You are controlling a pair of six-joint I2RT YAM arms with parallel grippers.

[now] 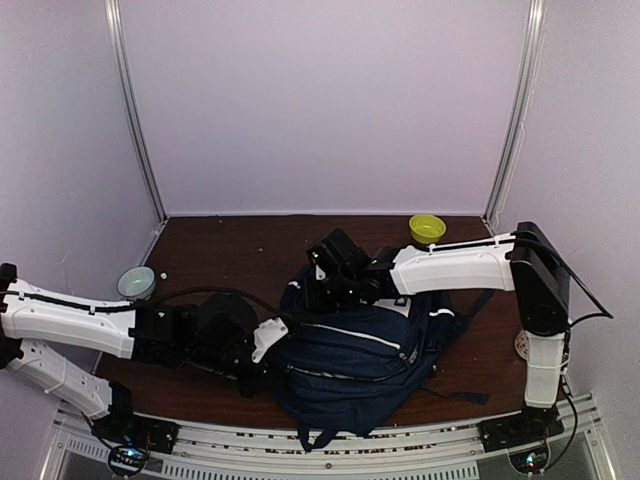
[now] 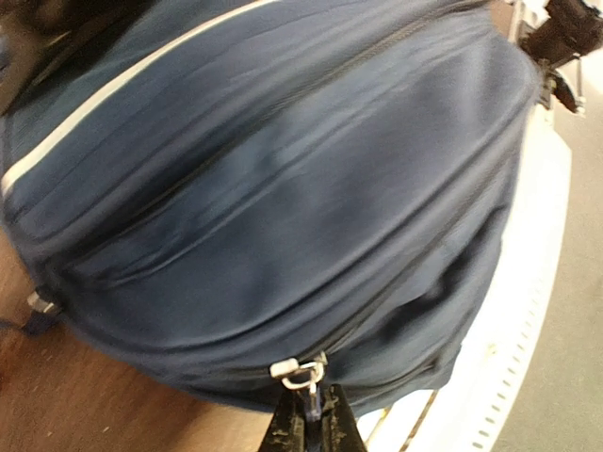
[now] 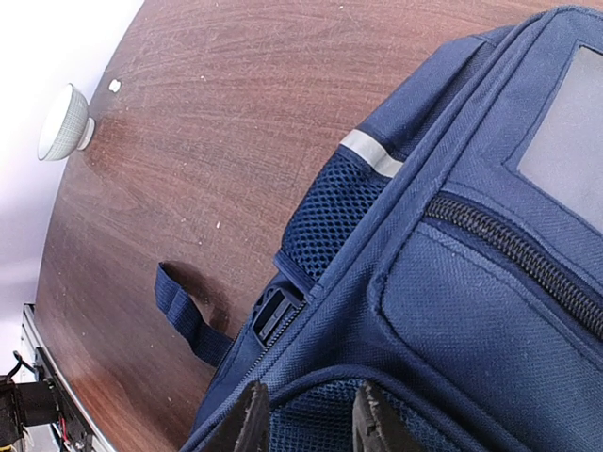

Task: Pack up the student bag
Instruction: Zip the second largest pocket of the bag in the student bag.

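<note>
The student bag (image 1: pixel 360 350), navy with white stripe trim, lies on the brown table (image 1: pixel 240 250) at the front centre, its zippers drawn shut where they show. My left gripper (image 1: pixel 280 348) is at the bag's left side, shut on a metal zipper pull (image 2: pixel 301 375) at the end of a zip line on the bag (image 2: pixel 283 188). My right gripper (image 1: pixel 318 285) is at the bag's far left corner. In the right wrist view its fingers (image 3: pixel 250 419) stand either side of a bulge of the bag's mesh side (image 3: pixel 452 282), pinching it.
A green bowl (image 1: pixel 427 228) stands at the back right. A pale bowl (image 1: pixel 136 283) stands at the left edge, also in the right wrist view (image 3: pixel 64 122), with a small white scrap (image 3: pixel 114 86) beside it. A loose strap loop (image 3: pixel 184 315) lies by the bag.
</note>
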